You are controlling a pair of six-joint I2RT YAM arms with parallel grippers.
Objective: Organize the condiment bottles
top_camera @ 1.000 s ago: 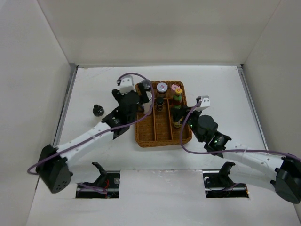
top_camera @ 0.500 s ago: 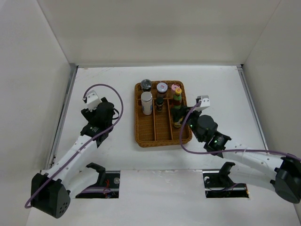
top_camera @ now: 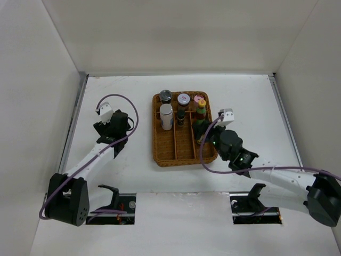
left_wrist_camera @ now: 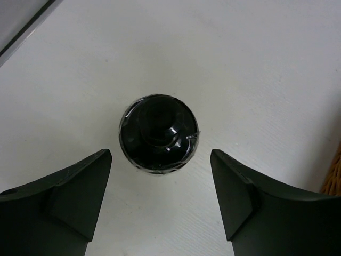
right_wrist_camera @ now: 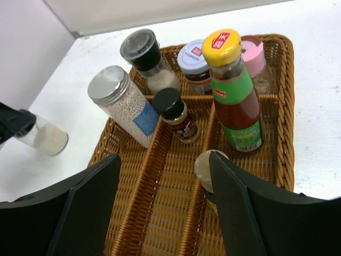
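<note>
A black-lidded jar stands alone on the white table. My left gripper hangs open above it, with a finger on each side and the tips short of the jar. In the top view, my left gripper hides this jar. The wicker tray holds the white cylinder, a dark-lidded jar, a grey-lidded jar, a pink-lidded jar, the green-labelled bottle and a small black-capped bottle. My right gripper is open above the tray, its right finger beside the brown bottle.
The tray's rim and its two wicker dividers run lengthwise under my right gripper. White walls close in the table on the left, back and right. The loose jar shows at the far left of the right wrist view.
My left arm swung left from the tray to above the black-lidded jar, leaving the white cylinder standing in the tray. My right gripper edged further over the tray.
</note>
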